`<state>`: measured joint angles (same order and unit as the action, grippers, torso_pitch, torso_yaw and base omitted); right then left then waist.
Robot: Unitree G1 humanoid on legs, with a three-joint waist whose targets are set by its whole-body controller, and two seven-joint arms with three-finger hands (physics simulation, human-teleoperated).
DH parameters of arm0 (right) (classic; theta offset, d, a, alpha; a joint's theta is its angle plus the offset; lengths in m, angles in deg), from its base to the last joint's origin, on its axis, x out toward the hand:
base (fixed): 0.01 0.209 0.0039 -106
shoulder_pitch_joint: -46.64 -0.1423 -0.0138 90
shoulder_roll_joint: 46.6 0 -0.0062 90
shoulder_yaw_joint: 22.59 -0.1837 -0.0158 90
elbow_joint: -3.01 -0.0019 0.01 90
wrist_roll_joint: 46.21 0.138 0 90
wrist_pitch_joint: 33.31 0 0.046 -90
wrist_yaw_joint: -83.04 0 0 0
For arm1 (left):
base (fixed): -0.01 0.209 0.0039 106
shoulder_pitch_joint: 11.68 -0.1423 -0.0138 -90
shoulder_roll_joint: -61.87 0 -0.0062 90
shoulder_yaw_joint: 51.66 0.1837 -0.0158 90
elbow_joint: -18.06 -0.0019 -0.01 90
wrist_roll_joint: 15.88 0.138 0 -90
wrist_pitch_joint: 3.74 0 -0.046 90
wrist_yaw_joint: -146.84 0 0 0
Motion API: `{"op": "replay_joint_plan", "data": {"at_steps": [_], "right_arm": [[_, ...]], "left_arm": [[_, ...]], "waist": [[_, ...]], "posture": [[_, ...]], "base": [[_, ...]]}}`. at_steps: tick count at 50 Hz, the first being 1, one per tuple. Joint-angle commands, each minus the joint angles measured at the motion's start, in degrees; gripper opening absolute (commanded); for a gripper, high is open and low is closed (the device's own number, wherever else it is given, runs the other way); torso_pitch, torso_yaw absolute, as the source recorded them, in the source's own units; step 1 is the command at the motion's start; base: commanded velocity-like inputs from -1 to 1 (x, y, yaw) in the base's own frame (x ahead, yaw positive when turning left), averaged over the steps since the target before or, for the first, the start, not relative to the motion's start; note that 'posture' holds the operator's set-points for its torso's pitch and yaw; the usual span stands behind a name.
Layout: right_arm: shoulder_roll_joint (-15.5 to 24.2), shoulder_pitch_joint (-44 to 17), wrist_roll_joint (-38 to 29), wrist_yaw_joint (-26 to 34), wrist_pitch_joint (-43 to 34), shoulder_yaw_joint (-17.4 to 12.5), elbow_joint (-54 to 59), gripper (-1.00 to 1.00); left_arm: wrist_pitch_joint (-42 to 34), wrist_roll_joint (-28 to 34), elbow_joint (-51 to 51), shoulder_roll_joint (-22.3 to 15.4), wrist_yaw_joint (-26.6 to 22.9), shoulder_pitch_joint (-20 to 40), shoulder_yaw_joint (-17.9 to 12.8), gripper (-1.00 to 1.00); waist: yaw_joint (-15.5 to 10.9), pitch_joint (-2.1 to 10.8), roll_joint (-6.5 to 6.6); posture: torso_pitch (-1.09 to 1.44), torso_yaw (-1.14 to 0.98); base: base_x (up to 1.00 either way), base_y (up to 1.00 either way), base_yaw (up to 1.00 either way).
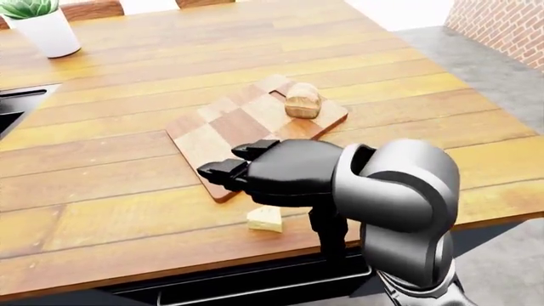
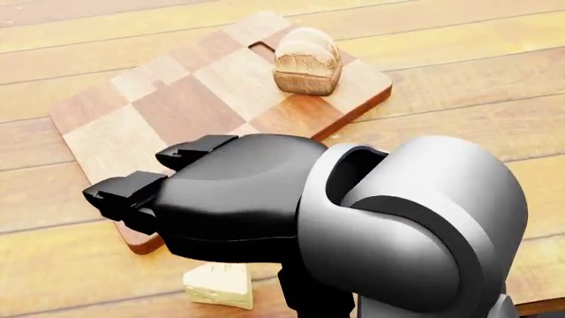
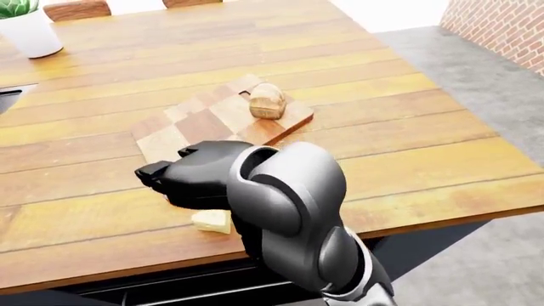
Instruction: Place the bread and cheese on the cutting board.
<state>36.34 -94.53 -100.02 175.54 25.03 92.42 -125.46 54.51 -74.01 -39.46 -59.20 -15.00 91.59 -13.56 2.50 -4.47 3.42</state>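
Observation:
A small bread loaf [image 2: 307, 61] stands on the far right corner of the checkered wooden cutting board [image 2: 177, 99], next to its handle slot. A pale yellow cheese wedge [image 2: 220, 285] lies on the wooden table just below the board's near edge. My right hand [image 2: 141, 179] hovers over that near edge, directly above and slightly left of the cheese, fingers stretched out toward the left and holding nothing. The black hand hides part of the board's near edge. My left hand is not in view.
A white pot with a green plant [image 1: 46, 29] stands at the table's top left. A dark sink edge [image 1: 17, 105] shows at the left. The table's near edge [image 1: 170, 274] runs along the bottom; a brick wall [image 1: 502, 25] is at top right.

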Motion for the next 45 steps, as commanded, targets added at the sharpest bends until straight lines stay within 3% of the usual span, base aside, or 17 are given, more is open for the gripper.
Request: {"op": "replay_joint_plan", "data": {"at_steps": [1, 7, 17, 33, 45], "right_arm": [[-0.8, -1.0, -0.8, 0.0, 1.1, -1.5, -0.6, 1.00], [-4.4, 2.0, -3.1, 0.0, 6.9, -3.1, 0.5, 1.00], [-8.3, 3.5, -4.4, 0.0, 15.6, -8.4, 4.8, 1.00], [-11.9, 7.9, -6.9, 0.0, 20.7, -9.3, 5.0, 1.00], [-12.3, 10.7, -7.4, 0.0, 22.7, -9.0, 4.4, 1.00]], "left_arm": [[1.4, 0.2, 0.8, -1.3, -0.1, 0.8, -1.1, 1.00], [1.3, -0.1, 0.9, -1.4, -0.1, 0.6, -1.4, 1.00], [1.3, -0.4, 0.8, -1.6, 0.2, 0.7, -1.3, 1.00], [1.3, -0.4, 0.9, -1.5, 0.1, 0.4, -1.7, 1.00], [1.5, -0.1, 0.8, -1.3, -0.2, 0.3, -1.7, 1.00]], "waist": [[0.0, 1.11, 0.47], [0.2, 1.20, 0.64], [0.4, 1.35, 0.93], [0.6, 1.43, 1.10], [0.7, 1.45, 1.16]], "posture": [[0.00, 0.00], [0.00, 0.00], [0.00, 0.00], [0.00, 0.00], [0.00, 0.00]], "base": [[0.00, 0.00, 0.00], [0.00, 0.00, 0.00], [0.00, 0.00, 0.00], [0.00, 0.00, 0.00], [0.00, 0.00, 0.00]]}}
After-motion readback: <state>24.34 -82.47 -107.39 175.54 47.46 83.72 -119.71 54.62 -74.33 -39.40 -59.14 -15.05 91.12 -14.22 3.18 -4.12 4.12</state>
